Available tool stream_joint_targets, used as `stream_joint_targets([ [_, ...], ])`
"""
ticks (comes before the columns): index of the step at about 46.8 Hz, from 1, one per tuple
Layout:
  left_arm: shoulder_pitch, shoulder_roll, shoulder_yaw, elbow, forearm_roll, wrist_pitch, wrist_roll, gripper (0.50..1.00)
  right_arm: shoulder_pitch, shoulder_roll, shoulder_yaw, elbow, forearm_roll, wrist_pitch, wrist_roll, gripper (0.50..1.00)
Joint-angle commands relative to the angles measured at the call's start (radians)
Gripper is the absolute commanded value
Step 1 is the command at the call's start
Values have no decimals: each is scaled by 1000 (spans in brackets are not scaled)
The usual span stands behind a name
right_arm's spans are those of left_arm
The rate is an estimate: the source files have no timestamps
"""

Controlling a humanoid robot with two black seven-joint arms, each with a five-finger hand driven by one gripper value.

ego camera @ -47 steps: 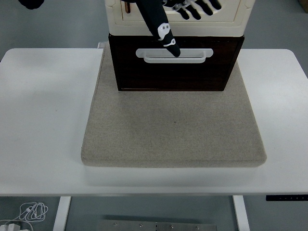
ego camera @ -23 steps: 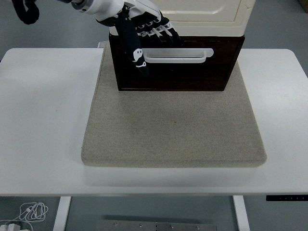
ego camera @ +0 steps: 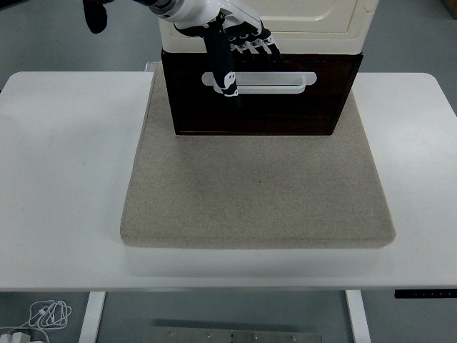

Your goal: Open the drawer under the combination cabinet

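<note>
The dark brown drawer (ego camera: 285,111) sits under the cream cabinet (ego camera: 314,25) at the back of the mat. Its white bar handle (ego camera: 275,82) runs across the upper front. My left hand (ego camera: 244,63) reaches in from the top left and is open, holding nothing. Its black thumb (ego camera: 224,71) points down across the handle's left end. The other fingers (ego camera: 257,44) are spread along the drawer's top edge, just above the handle. The drawer front looks about flush with the cabinet above it.
Cabinet and drawer stand on a grey felt mat (ego camera: 257,193) in the middle of the white table (ego camera: 64,179). A black part of the arm (ego camera: 94,14) shows at the top left. White cables (ego camera: 46,313) lie on the floor below the table's near left corner.
My left hand has come down and shifted a little, with its thumb still over the handle. The drawer has not moved.
</note>
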Motion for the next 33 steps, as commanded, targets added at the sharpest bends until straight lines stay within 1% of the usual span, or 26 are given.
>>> stream_joint_targets([
  [1, 1, -19, 2, 13, 0, 0, 0, 1000, 0, 0, 0, 0, 0, 0, 0, 926],
  [4, 5, -29, 13, 20, 0, 1, 1, 1000, 0, 0, 0, 0, 0, 0, 0, 926],
  [9, 28, -66, 23, 51, 0, 12, 0, 1000, 0, 0, 0, 0, 0, 0, 0, 926],
  [14, 36, -81, 25, 71, 0, 18, 0, 1000, 0, 0, 0, 0, 0, 0, 0, 926],
  [21, 58, -104, 28, 82, 0, 69, 0, 1000, 0, 0, 0, 0, 0, 0, 0, 926],
  [25, 68, -111, 28, 91, 0, 78, 0, 1000, 0, 0, 0, 0, 0, 0, 0, 926],
  [30, 78, -123, 30, 93, 0, 112, 0, 1000, 0, 0, 0, 0, 0, 0, 0, 926],
  [33, 81, -123, 30, 93, 0, 120, 0, 1000, 0, 0, 0, 0, 0, 0, 0, 926],
])
